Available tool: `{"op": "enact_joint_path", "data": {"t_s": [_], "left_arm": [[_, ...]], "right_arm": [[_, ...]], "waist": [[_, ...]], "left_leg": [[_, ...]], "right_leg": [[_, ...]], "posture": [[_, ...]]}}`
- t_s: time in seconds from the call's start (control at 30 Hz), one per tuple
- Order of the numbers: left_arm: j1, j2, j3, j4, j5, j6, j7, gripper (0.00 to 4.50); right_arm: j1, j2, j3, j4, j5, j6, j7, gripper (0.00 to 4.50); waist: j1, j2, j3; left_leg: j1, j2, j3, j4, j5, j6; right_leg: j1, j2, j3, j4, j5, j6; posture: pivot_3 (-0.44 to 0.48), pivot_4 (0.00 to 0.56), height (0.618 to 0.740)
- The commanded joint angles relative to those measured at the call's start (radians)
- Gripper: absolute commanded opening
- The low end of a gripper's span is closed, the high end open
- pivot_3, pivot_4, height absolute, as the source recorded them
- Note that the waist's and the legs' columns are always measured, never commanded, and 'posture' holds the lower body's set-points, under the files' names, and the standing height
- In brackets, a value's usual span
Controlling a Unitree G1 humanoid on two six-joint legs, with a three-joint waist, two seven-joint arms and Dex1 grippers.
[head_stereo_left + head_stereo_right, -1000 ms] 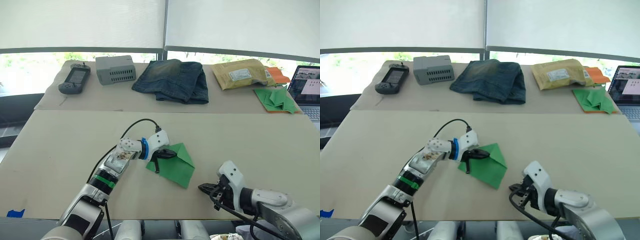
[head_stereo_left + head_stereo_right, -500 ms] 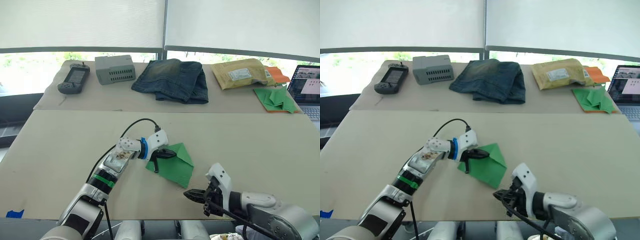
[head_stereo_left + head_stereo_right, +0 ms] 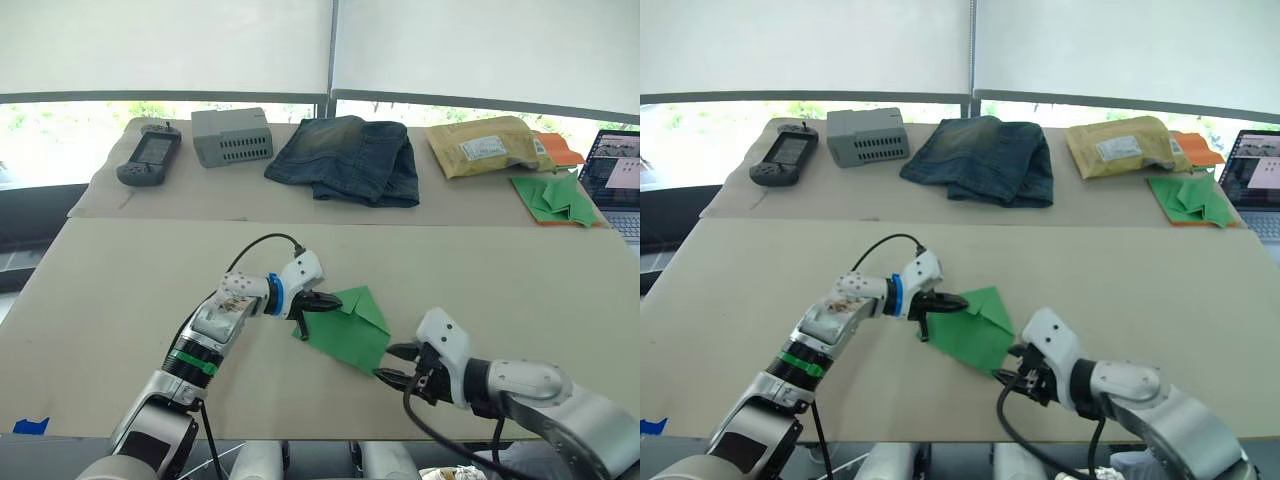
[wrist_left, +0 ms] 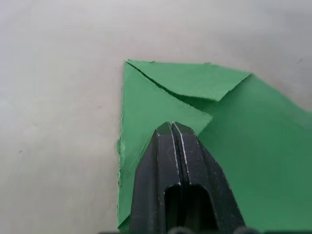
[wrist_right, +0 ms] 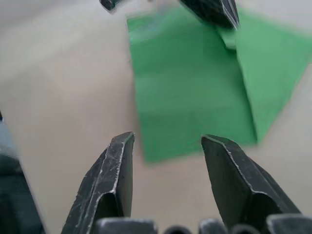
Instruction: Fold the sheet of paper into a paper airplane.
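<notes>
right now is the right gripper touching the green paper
Apart. In the right wrist view the open right gripper is up off the table, with one fingertip in front of the near edge of the sheet of paper.

The left gripper lies on the paper and hides the part under it, and the picture's edge cuts the paper off on two sides. The paper looks blurry past the right gripper, and the far fingers of the other gripper are cut off at the edge there. At the far right of the table, the laptop is cut by the edge, and the orange sheet is mostly hidden under the packet and the green heap.
</notes>
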Motion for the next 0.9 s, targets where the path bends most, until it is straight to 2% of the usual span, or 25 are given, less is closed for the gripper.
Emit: {"op": "enact_joint_path", "data": {"t_s": [0.03, 0.13, 0.47, 0.6, 0.73, 0.9], "left_arm": [[-0.027, 0.030, 0.046, -0.059, -0.069, 0.027, -0.053, 0.00], [-0.036, 0.067, 0.057, -0.067, -0.088, 0.033, -0.089, 0.00], [-0.046, 0.135, 0.077, -0.087, -0.112, 0.059, -0.109, 0.00], [-0.051, 0.157, 0.079, -0.084, -0.112, 0.058, -0.118, 0.00], [-0.057, 0.166, 0.077, -0.079, -0.115, 0.060, -0.126, 0.00], [-0.060, 0.158, 0.069, -0.067, -0.106, 0.050, -0.125, 0.00]], "right_arm": [[-0.009, -0.021, 0.077, -0.006, -0.119, -0.132, 0.004, 2.27], [-0.031, -0.020, 0.133, 0.060, -0.222, -0.209, -0.014, 2.27], [-0.034, 0.037, 0.203, 0.097, -0.260, -0.235, 0.025, 2.27], [-0.047, 0.032, 0.239, 0.110, -0.332, -0.249, 0.012, 2.27], [-0.056, -0.034, 0.278, 0.136, -0.502, -0.336, -0.007, 2.27], [-0.056, -0.081, 0.229, 0.149, -0.544, -0.419, 0.026, 2.27]], "waist": [[0.000, 0.000, 0.000], [-0.001, 0.000, 0.000], [0.002, 0.000, 0.000], [0.001, 0.000, 0.000], [0.001, 0.000, 0.000], [0.003, 0.000, 0.000]], "left_leg": [[0.000, 0.000, 0.000, 0.000, 0.000, 0.000], [0.000, 0.000, 0.000, 0.000, 0.000, 0.000], [-0.001, -0.001, 0.000, 0.004, 0.000, 0.000], [-0.001, 0.000, 0.000, 0.006, 0.000, 0.000], [-0.001, -0.001, 0.001, 0.007, 0.000, 0.000], [-0.001, -0.002, 0.001, 0.007, 0.000, 0.000]], "right_leg": [[0.000, 0.000, 0.000, 0.000, 0.000, 0.000], [0.000, -0.001, 0.000, 0.000, 0.000, 0.000], [0.001, -0.002, 0.000, 0.001, 0.001, 0.000], [0.001, -0.001, 0.000, 0.002, 0.001, 0.001], [0.001, -0.002, 0.000, 0.003, 0.001, 0.000], [0.001, -0.001, 0.000, 0.002, 0.001, 0.001]], "posture": [[0.000, 0.150, 0.728], [0.000, 0.150, 0.728], [0.000, 0.150, 0.728], [0.000, 0.150, 0.728], [0.000, 0.150, 0.728], [0.000, 0.150, 0.728]]}}
